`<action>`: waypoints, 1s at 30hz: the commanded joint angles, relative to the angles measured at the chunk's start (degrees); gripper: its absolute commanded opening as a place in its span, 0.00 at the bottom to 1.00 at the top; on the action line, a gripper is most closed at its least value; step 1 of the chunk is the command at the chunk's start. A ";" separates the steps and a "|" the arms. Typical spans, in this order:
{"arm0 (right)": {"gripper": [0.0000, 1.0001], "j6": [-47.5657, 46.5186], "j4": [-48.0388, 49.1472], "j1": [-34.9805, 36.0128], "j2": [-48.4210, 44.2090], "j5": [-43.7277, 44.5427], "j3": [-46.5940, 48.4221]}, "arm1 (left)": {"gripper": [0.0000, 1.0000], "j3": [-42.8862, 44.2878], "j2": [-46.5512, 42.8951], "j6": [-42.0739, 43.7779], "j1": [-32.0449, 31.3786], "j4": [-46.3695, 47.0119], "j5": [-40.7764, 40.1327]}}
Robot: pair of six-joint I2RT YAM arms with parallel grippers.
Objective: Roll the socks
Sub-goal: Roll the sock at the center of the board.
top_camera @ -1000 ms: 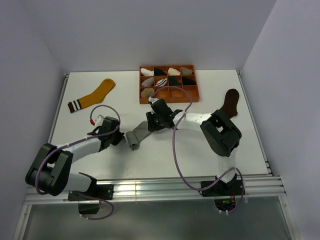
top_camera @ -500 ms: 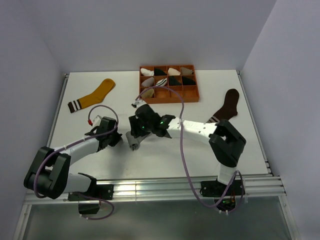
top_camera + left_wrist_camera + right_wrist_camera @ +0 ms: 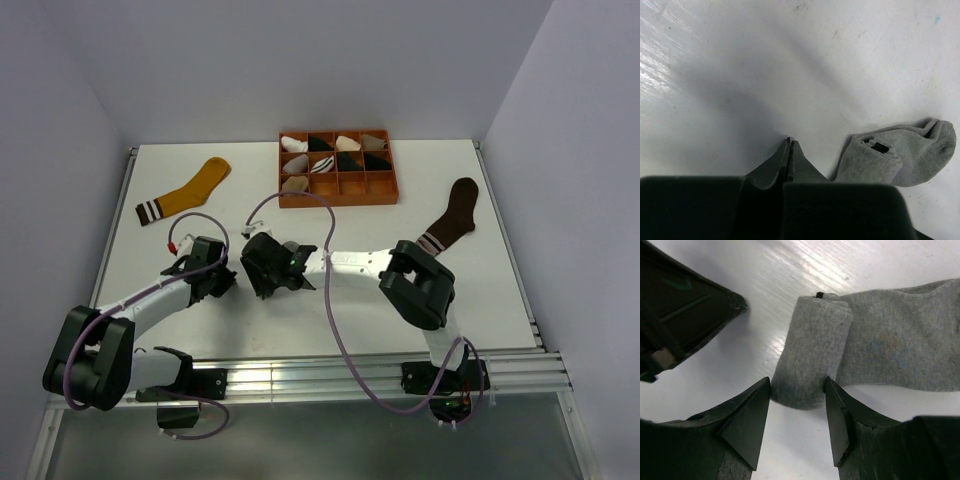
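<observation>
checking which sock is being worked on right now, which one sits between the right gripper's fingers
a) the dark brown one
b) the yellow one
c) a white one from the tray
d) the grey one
d: in the right wrist view the right gripper has a finger on either side of the rolled end of the grey sock, while the yellow sock and brown sock lie flat far off to the sides.

Grey sock (image 3: 880, 345): far end cut off by the right wrist view's edge. In the top view it lies largely hidden beneath the right gripper (image 3: 268, 278). Orange tray (image 3: 340, 200): folded socks in white, black and beige, and a striped one.
</observation>
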 commanded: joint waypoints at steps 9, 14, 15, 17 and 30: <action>0.50 -0.57 0.24 -0.51 3.49 3.80 -0.20 | 0.03 -0.68 -0.36 3.64 0.20 4.75 6.58; 0.13 -3.29 3.31 -1.92 0.69 -0.67 -3.72 | 0.09 -0.68 -0.09 5.66 0.20 8.88 9.58; 0.05 -3.99 3.84 -2.10 -0.02 -1.12 -4.42 | 0.10 -0.41 0.17 5.84 0.20 9.24 9.58; 0.00 -7.06 5.25 -2.45 -2.03 -2.26 -6.35 | 0.11 0.81 1.48 6.19 0.20 9.50 10.90; 0.00 -21.49 8.59 -2.54 -4.77 -8.60 -11.36 | 0.37 11.09 11.24 12.51 3.62 10.92 20.47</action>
